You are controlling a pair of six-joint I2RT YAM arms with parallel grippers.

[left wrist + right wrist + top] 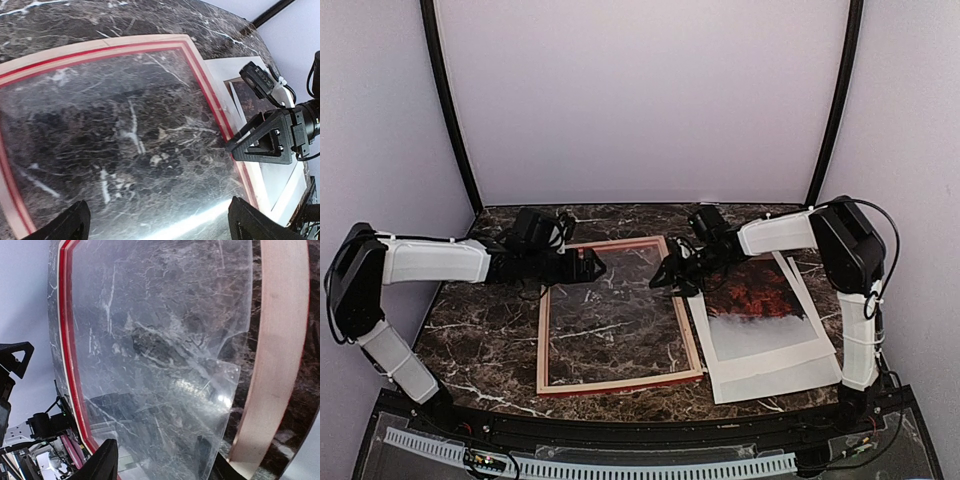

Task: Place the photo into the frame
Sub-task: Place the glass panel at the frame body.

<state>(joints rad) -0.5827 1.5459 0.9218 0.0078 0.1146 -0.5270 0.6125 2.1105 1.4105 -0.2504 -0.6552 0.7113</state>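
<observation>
The frame [691, 335] lies back side up on the table, its pale wood rails showing with red inner edges [100, 47]. Its clear pane [165, 340] sits skewed, with one corner and edge off the right rail [277, 340]. The photo [755, 288] lies on white sheets to the right of the frame. My left gripper [598, 266] is open and empty above the pane's far left part [160, 225]. My right gripper [662, 277] is open at the frame's far right rail [155, 462]. One of its fingers [206, 457] shows through the pane's edge.
White mat sheets [770, 365] lie stacked under and in front of the photo at the right. The dark marble table [485, 335] ends at a black front edge. Black tent poles and pale walls stand behind.
</observation>
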